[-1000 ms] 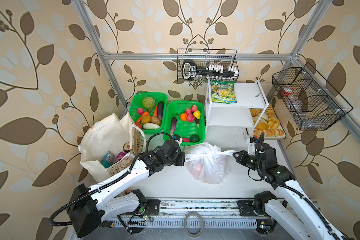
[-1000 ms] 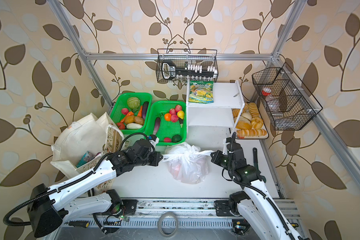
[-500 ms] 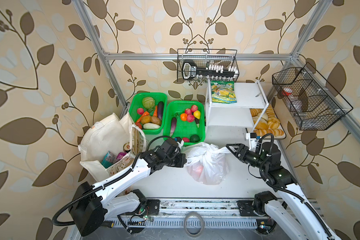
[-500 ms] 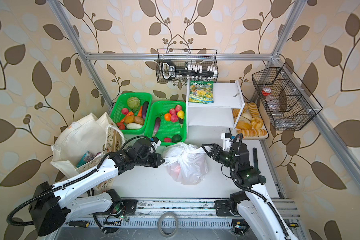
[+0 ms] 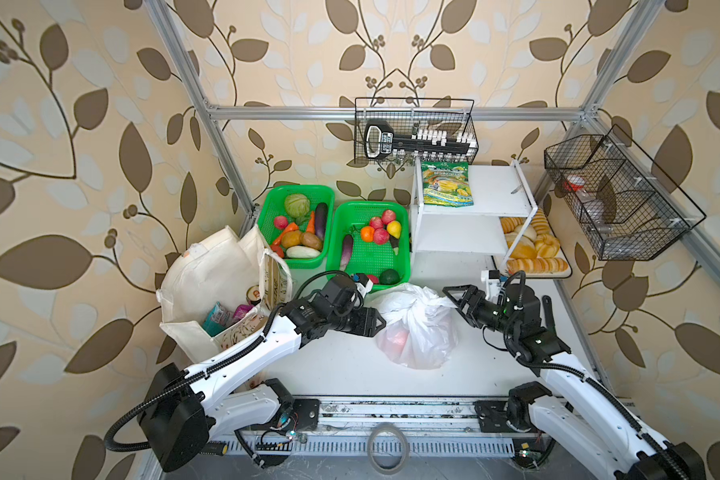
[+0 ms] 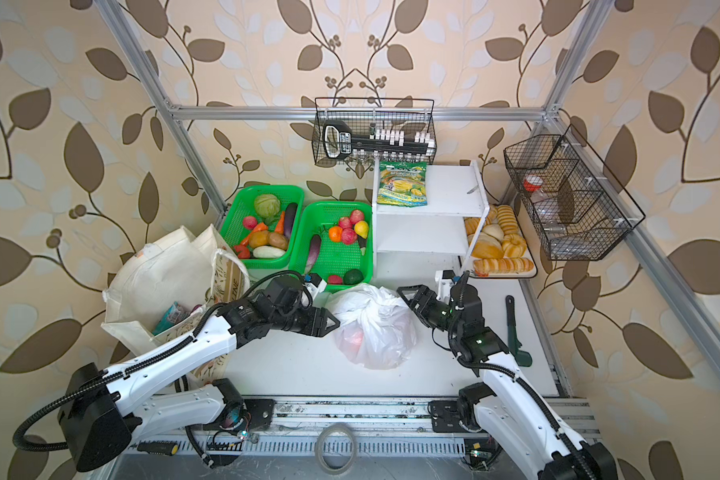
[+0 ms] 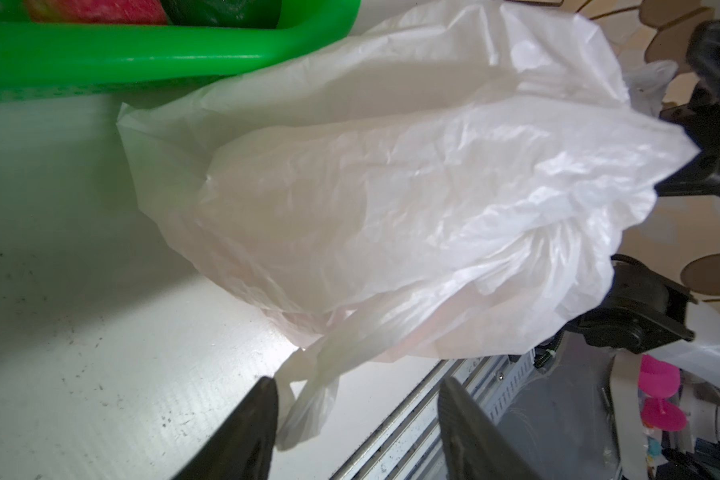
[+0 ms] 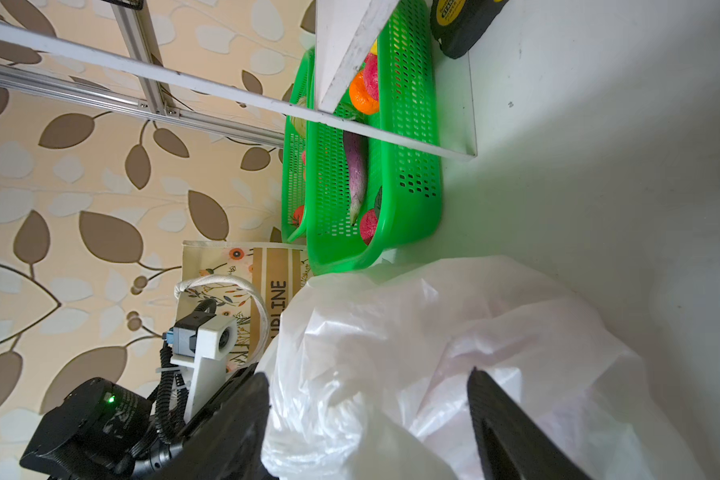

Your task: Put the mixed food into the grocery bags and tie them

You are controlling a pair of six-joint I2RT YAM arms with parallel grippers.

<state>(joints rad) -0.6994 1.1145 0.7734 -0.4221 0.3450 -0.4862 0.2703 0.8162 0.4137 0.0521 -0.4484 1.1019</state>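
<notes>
Plastic carrier bag [image 5: 416,328]: stands at the centre of the surface [image 5: 341,365], just near of the right green basket [image 5: 375,259]. Its mouth is gathered into a bunch on top, and a reddish shape [image 5: 391,340] shows through the film low on its left.
Handling: judged light, limp and slippery. Thin film may tear if dragged, and loose contents may roll and tip it.
Hold points: take the loop handles or the gathered neck, not the belly. In the left wrist view one handle tail [image 7: 308,407] sticks out loose above the surface.
Left gripper [image 5: 376,322]: spread and empty, just left of the bag, with the tail beside one finger [image 7: 246,432].
Right gripper [image 5: 453,298]: spread and empty, at the bag's far right shoulder. Contact with the film cannot be told.
Knot: tightness cannot be confirmed.
Cloth tote [image 5: 208,282]: on the left, open and soft, holding a blue pouch [image 5: 217,318], a purple packet [image 5: 242,311] and a can [image 5: 253,294].
</notes>
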